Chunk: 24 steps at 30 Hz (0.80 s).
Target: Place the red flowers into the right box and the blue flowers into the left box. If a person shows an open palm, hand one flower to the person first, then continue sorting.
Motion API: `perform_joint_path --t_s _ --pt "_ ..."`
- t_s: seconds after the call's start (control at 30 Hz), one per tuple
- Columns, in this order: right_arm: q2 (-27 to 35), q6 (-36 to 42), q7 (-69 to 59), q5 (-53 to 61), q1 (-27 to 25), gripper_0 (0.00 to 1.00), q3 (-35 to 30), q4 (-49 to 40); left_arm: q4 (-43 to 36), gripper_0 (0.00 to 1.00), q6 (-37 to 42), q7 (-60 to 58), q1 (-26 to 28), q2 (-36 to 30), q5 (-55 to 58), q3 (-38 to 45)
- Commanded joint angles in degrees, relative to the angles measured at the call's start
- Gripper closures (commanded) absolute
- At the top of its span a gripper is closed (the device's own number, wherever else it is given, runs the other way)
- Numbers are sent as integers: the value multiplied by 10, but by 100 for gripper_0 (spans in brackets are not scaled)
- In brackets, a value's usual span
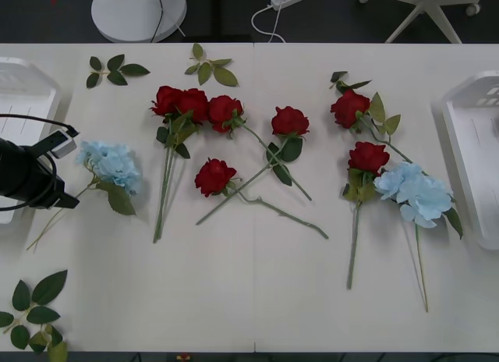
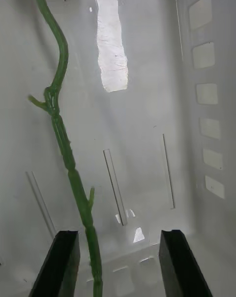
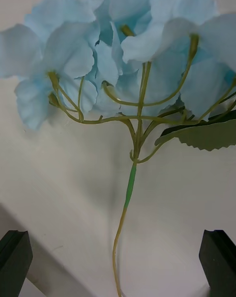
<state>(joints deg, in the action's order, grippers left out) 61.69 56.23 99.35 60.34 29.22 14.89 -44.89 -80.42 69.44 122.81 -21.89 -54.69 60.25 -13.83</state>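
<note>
left arm over a blue flower, right arm in its box

front: my left gripper (image 1: 66, 147) hung beside the blue flower (image 1: 111, 165), near the left box (image 1: 23, 97).

right wrist: fingers (image 2: 61, 262) apart, stem (image 2: 66, 154) lying loose in the right box (image 2: 206, 130).

left wrist: fingers (image 3: 14, 255) wide apart; i feared closing beside the thin stalk (image 3: 129, 189).

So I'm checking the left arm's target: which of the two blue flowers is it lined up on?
The blue flower at the table's left, beside the left gripper, whose open fingers straddle its stem. The other blue flower lies near the right box.
</note>
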Motion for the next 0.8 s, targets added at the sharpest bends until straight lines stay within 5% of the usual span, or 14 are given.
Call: perform_joint_path --t_s 0.03,0.33,0.53,0.8 --pt "8 13 23 5 16 22 -14 -13 46 0 -24 103 -46 20 -12 -7" --pt "55 192 -2 123 16 3 -74 -140 75 0 -86 119 -70 42 -20 -75" --pt "69 248 -64 226 16 0 -122 -225 82 0 -86 123 -70 46 -28 -98" --pt "72 282 -178 213 -7 0 -126 -403 126 0 -120 125 -70 72 -37 -109"
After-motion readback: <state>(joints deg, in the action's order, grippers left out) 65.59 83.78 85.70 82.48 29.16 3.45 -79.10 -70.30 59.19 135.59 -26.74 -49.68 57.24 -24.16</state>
